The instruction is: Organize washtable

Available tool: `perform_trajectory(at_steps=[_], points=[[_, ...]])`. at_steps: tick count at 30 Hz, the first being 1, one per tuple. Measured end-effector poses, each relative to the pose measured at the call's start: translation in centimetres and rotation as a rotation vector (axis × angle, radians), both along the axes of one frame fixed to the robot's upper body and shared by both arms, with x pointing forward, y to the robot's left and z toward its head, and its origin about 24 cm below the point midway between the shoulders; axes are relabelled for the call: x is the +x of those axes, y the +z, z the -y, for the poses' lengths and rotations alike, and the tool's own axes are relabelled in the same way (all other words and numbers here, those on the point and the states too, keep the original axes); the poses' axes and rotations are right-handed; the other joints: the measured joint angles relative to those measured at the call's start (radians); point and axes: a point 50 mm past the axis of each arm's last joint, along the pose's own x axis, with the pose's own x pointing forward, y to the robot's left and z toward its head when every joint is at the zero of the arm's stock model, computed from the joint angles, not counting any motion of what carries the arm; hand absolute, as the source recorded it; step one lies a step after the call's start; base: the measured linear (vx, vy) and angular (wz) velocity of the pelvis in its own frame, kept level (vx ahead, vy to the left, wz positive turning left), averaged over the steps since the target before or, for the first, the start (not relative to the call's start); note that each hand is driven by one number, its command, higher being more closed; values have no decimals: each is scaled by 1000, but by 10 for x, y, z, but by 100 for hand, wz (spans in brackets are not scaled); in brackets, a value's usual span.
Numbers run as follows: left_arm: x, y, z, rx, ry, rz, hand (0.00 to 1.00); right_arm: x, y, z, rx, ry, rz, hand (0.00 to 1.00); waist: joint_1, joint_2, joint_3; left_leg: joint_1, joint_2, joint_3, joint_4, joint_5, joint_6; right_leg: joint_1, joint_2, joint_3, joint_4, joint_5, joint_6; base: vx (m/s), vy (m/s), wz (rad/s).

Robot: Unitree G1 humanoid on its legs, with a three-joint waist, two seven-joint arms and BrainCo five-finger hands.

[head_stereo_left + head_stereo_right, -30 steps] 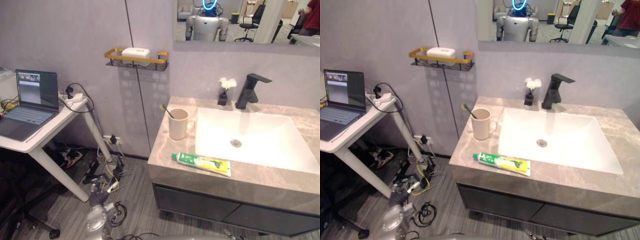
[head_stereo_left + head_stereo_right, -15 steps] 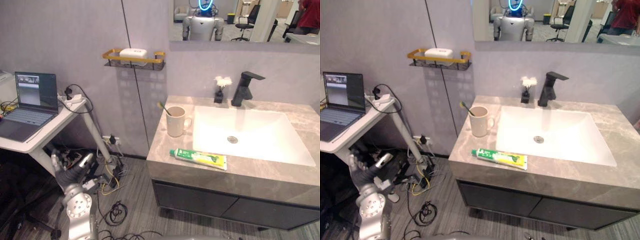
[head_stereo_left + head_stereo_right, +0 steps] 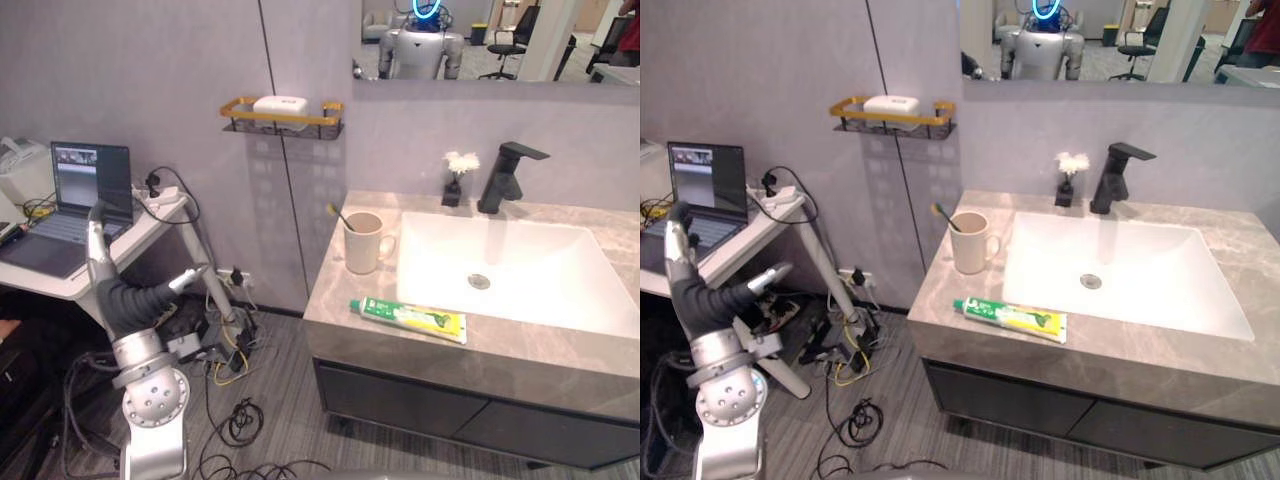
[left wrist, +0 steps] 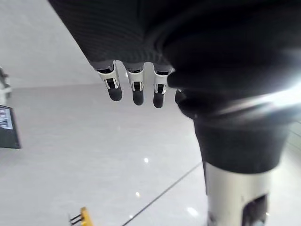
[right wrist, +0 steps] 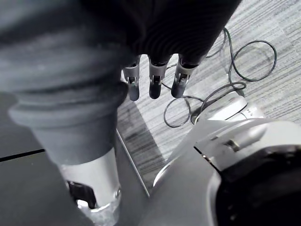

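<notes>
While nothing on the bench (image 3: 330,290) is being touched, the left hand (image 3: 98,250) is seen at the lower left of the frame. It is held upright beside a laptop (image 3: 85,180), its fingers (image 4: 136,92) straight and slightly spread, the thumb apart, and nothing is held. At upper centre a gold-rimmed shelf (image 3: 325,108) is fixed to the wall, and a white soap box (image 3: 279,104) lies on it. On the left part of the bench a cream mug (image 3: 363,243) is stood upright, its handle turned toward the sink (image 3: 520,270), and a toothbrush (image 3: 338,216) is leant inside it. Just in front of the mug, apart from it and near the front edge, a green and yellow toothpaste tube (image 3: 408,319) is laid flat.

The tube is judged light, soft and rather slick, so it would best be pinched gently across its middle. The mug is judged stiff, heavier and breakable, and is best taken round the body or by the handle and kept level so the brush is not tipped out.

Behind the sink, a small flower vase (image 3: 459,170) and a black tap (image 3: 505,175) are set side by side. The right hand (image 5: 153,80) is shown over the grey floor (image 5: 254,28), fingers straight, side by side and empty.
</notes>
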Motion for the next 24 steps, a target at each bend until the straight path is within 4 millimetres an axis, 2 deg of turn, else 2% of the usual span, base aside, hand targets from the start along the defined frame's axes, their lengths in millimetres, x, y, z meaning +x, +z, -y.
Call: perform_trajectory(at_steps=[6, 12, 17, 24], points=[[2, 29, 34, 218, -166, 134, 0, -9, -1, 1, 5, -14, -29, 0, 0, 2, -17, -6, -2, -1, 10, 0, 0, 4, -1, -1, -3, -3, 2, -52, 2, 0], [-2, 46, 58, 399, -338, 236, 0, -18, 0, 4, 15, -29, -40, 0, -4, 7, -22, -5, -4, -1, 9, 3, 4, 8, -2, 0, -7, -18, 4, -45, -6, 0], [-2, 44, 74, 536, -475, 207, 0, -23, 1, 9, 3, -43, -52, 0, -7, 6, -22, -6, -4, 0, 8, 3, 4, 7, -1, 3, -14, -16, 2, -14, 3, -1], [-2, 33, 90, 780, -682, 69, 0, -26, 3, 15, -1, -117, -29, 0, -5, 4, -23, -7, -4, -1, 7, 6, 1, 13, -1, 2, -28, -14, 3, 23, 3, 1]])
